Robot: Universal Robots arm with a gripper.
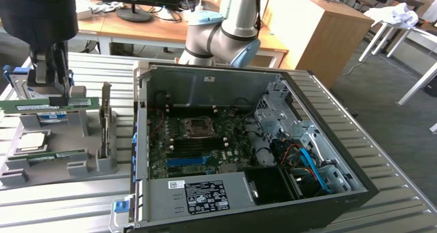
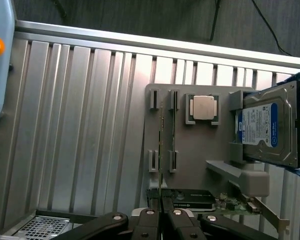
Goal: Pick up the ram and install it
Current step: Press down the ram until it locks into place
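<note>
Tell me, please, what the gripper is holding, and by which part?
The gripper is shut on the ram, gripping its upper long edge near the middle, above the grey holder.

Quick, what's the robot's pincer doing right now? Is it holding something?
Pincer: closed, holding the ram stick by its edge, above the grey parts stand.
</note>
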